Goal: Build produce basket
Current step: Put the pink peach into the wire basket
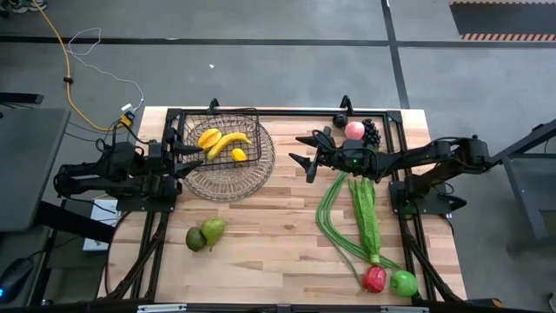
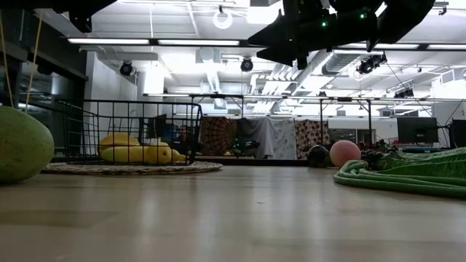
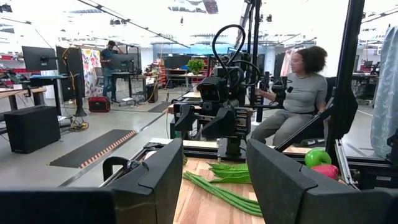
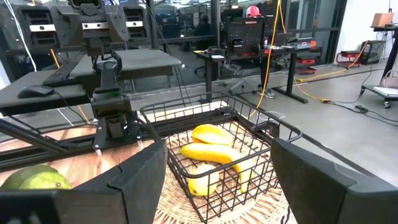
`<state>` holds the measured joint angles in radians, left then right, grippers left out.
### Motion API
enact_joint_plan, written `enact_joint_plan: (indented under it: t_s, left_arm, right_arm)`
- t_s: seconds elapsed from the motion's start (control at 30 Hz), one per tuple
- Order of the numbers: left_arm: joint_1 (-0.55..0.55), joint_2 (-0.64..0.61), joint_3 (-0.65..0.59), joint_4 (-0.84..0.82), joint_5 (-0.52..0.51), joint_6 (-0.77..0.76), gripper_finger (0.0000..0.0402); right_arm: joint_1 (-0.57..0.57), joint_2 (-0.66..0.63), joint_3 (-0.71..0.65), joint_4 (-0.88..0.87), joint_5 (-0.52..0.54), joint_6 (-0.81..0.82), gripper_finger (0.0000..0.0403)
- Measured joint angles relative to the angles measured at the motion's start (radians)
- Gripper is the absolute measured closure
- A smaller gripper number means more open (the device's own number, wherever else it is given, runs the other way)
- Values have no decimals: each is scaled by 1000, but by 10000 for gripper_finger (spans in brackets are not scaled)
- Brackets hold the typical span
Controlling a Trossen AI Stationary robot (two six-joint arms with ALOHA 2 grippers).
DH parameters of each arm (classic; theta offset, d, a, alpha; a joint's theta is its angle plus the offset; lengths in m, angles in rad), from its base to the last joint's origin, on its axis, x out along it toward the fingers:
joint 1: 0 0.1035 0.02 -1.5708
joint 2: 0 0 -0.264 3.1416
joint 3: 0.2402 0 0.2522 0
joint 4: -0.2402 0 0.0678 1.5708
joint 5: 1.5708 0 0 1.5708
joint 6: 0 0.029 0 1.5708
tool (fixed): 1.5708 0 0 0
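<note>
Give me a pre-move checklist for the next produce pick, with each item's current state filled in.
1. Basket upright on the woven mat, room left inside: ok.
2. Banana and lemon already in the basket: ok.
3. Right gripper open, holding nothing, raised over the table: ok.
4. Left gripper empty raised high over the table: ok.
5. Pears, green beans, peach lying free on the table: ok.
6. Which item goes next: cannot tell.

No text, label, brand, number or sign can be read in any view.
</note>
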<state>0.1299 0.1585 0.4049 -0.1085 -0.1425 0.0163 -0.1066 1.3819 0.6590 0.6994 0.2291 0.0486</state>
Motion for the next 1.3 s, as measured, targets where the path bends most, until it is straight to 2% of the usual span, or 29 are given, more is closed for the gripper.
enact_joint_plan:
  t_s: [0.2,0.33,0.4,0.47,0.6,0.7,0.8,1.03,1.17,1.3]
  left_arm:
    - [0,0,0,0,0,-2,236]
    - [0,0,0,0,0,3,236]
    - [0,0,0,0,1,11,236]
    - [0,0,0,0,1,13,236]
    - [0,0,0,0,1,13,236]
    - [0,0,0,0,1,13,236]
    - [0,0,0,-2,1,13,236]
    - [0,0,0,-5,0,13,236]
    - [0,0,0,-6,0,13,236]
    - [0,0,0,-6,0,5,236]
  right_arm:
    - [0,0,0,0,19,34,126]
    - [10,-2,13,-53,168,41,126]
    - [14,-2,53,-176,238,56,126]
    - [15,-2,118,-381,281,125,126]
    - [16,10,258,-826,307,319,126]
    - [20,25,310,-1024,352,432,126]
    - [23,32,315,-1101,424,517,126]
    - [14,33,315,-1224,507,666,126]
    - [-37,33,306,-1300,551,777,126]
    - [-128,33,251,-1288,540,824,126]
